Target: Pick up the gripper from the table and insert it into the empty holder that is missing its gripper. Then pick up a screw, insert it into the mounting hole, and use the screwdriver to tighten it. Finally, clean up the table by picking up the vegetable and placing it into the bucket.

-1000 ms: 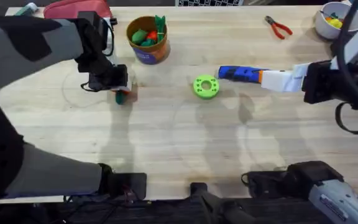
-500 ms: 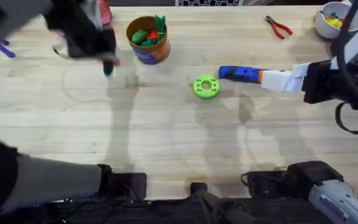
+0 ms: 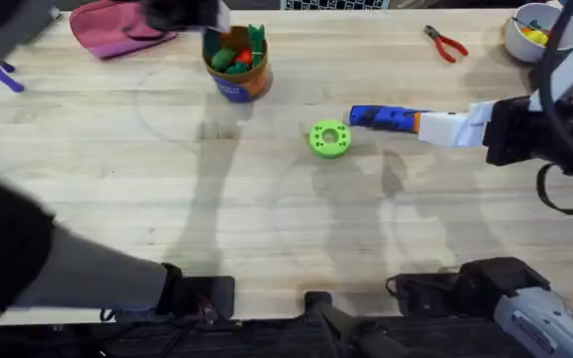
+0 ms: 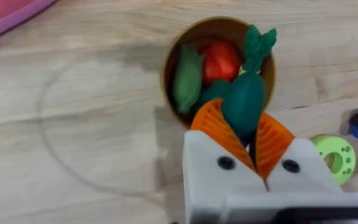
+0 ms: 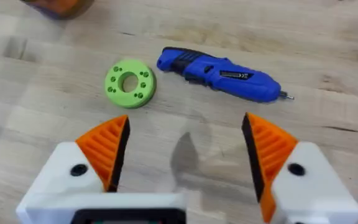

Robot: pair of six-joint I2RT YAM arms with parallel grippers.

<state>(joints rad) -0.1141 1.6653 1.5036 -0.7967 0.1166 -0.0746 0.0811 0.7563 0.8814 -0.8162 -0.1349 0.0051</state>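
Observation:
My left gripper (image 4: 244, 118) is shut on a dark green vegetable (image 4: 244, 99) and holds it just above the orange-brown bucket (image 4: 166, 71). The bucket has red and green vegetables inside. From overhead, the left gripper (image 3: 207, 18) hangs blurred at the far edge beside the bucket (image 3: 237, 85). My right gripper (image 5: 188, 149) is open above bare wood, with nothing between its orange pads. Just beyond it lies the blue screwdriver (image 5: 219, 74) (image 3: 386, 117). The loose gripper piece, the holder and the screw are out of view.
A green disc (image 3: 329, 138) with a centre hole lies mid-table, left of the screwdriver. Red-handled pliers (image 3: 447, 43) and a white bowl (image 3: 533, 30) sit at the back right. A pink pouch (image 3: 117, 25) lies at the back left.
My left arm lifted the green vegetable off the table and carried it back and right to above the bucket. The right arm has not moved.

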